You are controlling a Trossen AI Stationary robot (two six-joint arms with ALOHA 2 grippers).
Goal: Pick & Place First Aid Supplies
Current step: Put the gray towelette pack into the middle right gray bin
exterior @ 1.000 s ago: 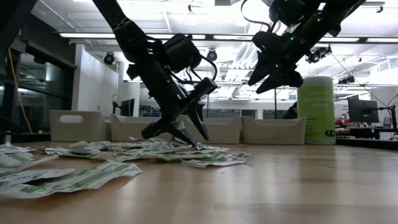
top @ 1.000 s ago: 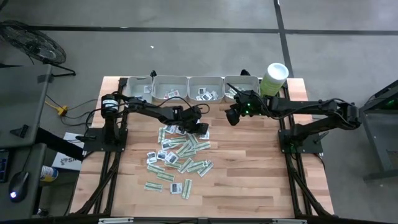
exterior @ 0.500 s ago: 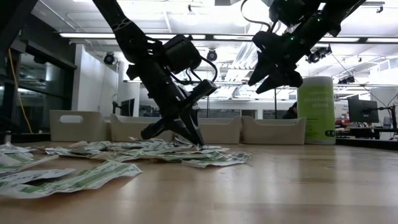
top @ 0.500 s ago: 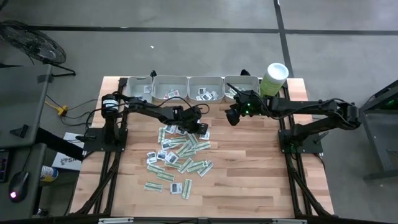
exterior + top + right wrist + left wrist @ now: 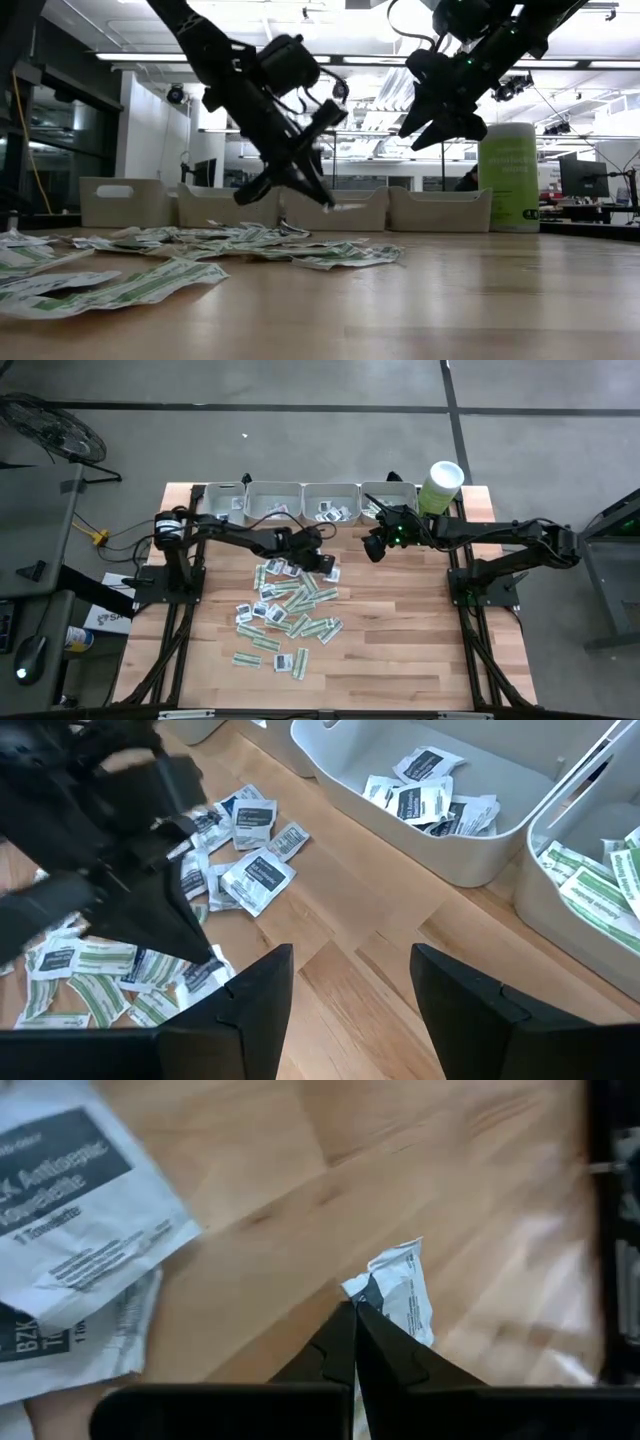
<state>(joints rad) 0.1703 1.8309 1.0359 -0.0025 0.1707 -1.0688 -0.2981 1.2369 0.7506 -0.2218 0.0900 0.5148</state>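
The first aid supplies (image 5: 285,610) lie scattered over the middle of the wooden table: narrow green-white strips and squarish white sachets with dark marks. My left gripper (image 5: 325,565) hangs over the pile's far right corner, shut on one white sachet (image 5: 402,1288), which also shows in the low view (image 5: 345,207). My right gripper (image 5: 375,550) waits open in the air near the trays, with nothing between its fingers (image 5: 250,995). From there it looks down on my left gripper (image 5: 195,950). My left gripper pinches a white sachet with dark marks by one edge (image 5: 368,1295) between its two fingertips (image 5: 340,1335). The fingers slant down from the table's left side. The sachet sticks out beyond the tips, crumpled, and is lifted clear of the table and the pile.
Several grey trays (image 5: 272,500) stand in a row along the far edge, some holding sachets (image 5: 425,790). A tall pale green tub (image 5: 440,485) with a white lid stands at the far right. The table's right half (image 5: 420,630) is bare wood.
My left gripper has shut on a white sachet at the pile's far right edge. It has then risen with the sachet, which is now lifted clear of the table. The other sachets have stayed where they were.
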